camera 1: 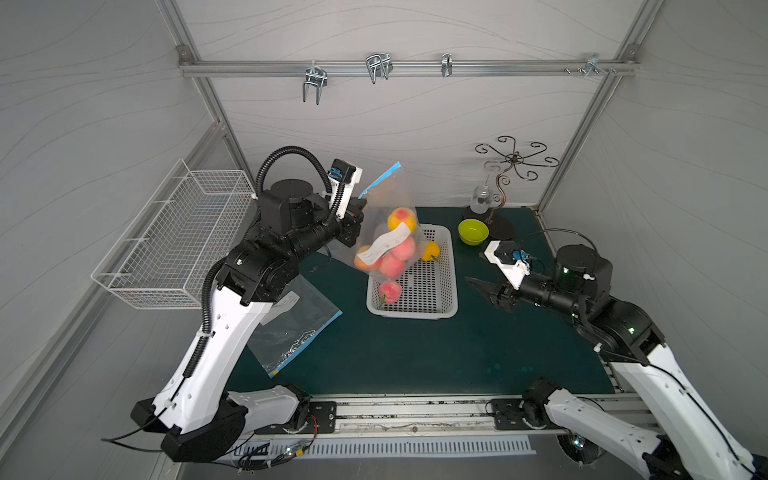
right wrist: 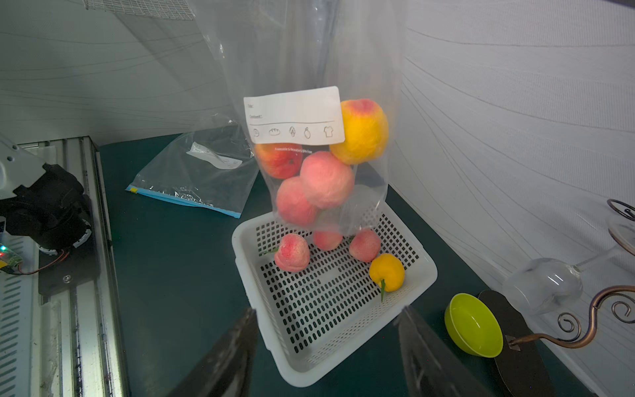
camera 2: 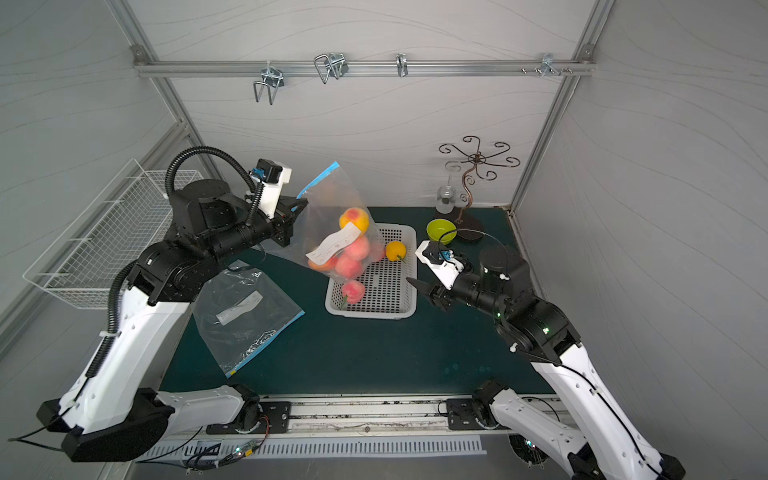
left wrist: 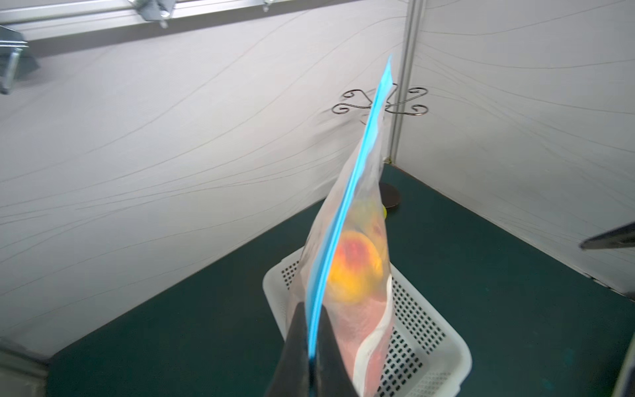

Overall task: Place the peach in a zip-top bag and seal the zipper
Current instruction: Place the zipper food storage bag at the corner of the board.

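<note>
A clear zip-top bag point(camera 1: 386, 195) point(camera 2: 328, 208) point(right wrist: 364, 206) hangs over the white perforated basket point(camera 1: 415, 313) point(right wrist: 309, 374). It holds several peaches point(camera 1: 402, 219) point(right wrist: 326, 178). My left gripper point(camera 1: 361, 203) point(camera 2: 303, 202) point(left wrist: 311, 309) is shut on the bag's blue zipper strip point(left wrist: 347, 202), which runs away from the jaws as one thin line. More peaches point(camera 1: 390, 291) point(right wrist: 292, 252) and a small yellow fruit point(right wrist: 386, 273) lie in the basket. My right gripper point(camera 1: 484, 291) point(camera 2: 424, 289) point(right wrist: 328, 309) is open and holds nothing, to the right of the basket.
A second, flat zip-top bag point(camera 1: 295, 328) point(right wrist: 196, 178) lies on the green mat near the left arm. A green bowl point(camera 1: 473, 231) point(right wrist: 472, 324) and a curly wire stand point(camera 1: 515, 160) with a hanging glass point(camera 1: 482, 199) stand at the back right. A wire basket point(camera 1: 174, 241) hangs on the left wall.
</note>
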`<state>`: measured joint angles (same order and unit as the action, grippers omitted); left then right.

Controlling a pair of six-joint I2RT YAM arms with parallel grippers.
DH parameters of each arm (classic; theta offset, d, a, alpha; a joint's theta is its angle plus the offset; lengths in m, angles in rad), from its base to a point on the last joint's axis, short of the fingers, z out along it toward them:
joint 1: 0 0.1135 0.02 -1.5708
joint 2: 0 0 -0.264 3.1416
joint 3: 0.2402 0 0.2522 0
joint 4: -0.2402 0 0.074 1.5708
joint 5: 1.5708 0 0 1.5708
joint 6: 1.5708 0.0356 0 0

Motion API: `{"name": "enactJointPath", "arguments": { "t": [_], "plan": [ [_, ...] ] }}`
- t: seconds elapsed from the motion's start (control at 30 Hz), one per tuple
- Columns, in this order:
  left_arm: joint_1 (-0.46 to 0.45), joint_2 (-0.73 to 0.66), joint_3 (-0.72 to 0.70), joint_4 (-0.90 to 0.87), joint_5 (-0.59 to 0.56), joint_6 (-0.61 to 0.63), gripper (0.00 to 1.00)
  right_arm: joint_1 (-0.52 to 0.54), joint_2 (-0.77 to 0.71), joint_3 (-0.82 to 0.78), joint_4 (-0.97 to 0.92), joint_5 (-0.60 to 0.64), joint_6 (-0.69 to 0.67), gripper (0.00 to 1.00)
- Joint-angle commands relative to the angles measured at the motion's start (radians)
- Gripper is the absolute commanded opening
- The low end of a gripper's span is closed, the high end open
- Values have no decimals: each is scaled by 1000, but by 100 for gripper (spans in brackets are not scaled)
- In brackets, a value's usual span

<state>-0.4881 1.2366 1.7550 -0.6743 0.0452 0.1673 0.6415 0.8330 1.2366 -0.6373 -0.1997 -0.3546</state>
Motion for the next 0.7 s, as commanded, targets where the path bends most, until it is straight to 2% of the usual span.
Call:
{"name": "enactJointPath", "arguments": {
  "t": [0.0,0.23,0.47,0.67],
  "plan": [
    [53,17,51,97,-55,40,0,-5,5,-9,-11,-5,21,67],
    [180,76,64,136,0,14,0,-5,20,-28,-34,-13,23,66],
    [274,137,-33,229,-22,-44,0,-6,18,-49,-48,-23,30,66],
    [321,210,-100,306,-40,-96,0,-5,20,-55,-61,-26,30,66]
  ]
}}
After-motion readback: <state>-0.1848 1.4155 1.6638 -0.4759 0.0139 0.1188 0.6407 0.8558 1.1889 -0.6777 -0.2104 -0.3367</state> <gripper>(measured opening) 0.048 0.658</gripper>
